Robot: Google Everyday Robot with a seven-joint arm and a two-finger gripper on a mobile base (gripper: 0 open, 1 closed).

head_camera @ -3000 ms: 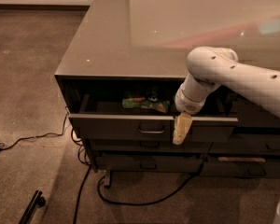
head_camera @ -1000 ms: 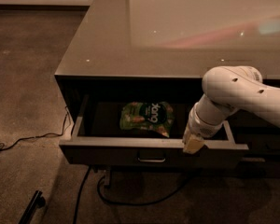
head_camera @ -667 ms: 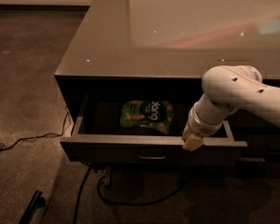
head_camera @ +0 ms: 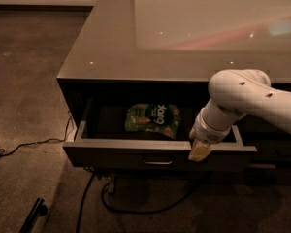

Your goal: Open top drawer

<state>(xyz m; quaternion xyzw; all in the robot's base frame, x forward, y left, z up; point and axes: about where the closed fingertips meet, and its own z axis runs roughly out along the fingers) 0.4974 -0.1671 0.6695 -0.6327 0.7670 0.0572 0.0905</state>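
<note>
The top drawer (head_camera: 116,155) stands pulled well out from under the grey counter top (head_camera: 184,33). Its flat dark front carries a small metal loop handle (head_camera: 157,161) at the centre. A green snack bag (head_camera: 152,118) lies flat on the drawer floor. My gripper (head_camera: 199,151) hangs from the white arm (head_camera: 252,101) at the drawer's front rim, to the right of the handle, its pale tip over the top edge of the front.
Black cables (head_camera: 136,205) run across the carpet under the cabinet, and another cable (head_camera: 24,147) trails off to the left. A dark bar-shaped object (head_camera: 33,215) lies on the floor at the lower left. Lower drawer fronts (head_camera: 276,154) sit in shadow at the right.
Three seconds ago the drawer was only slightly open with the gripper near its handle. It has since slid far out, showing the snack bag. Over the last second almost nothing moved.
</note>
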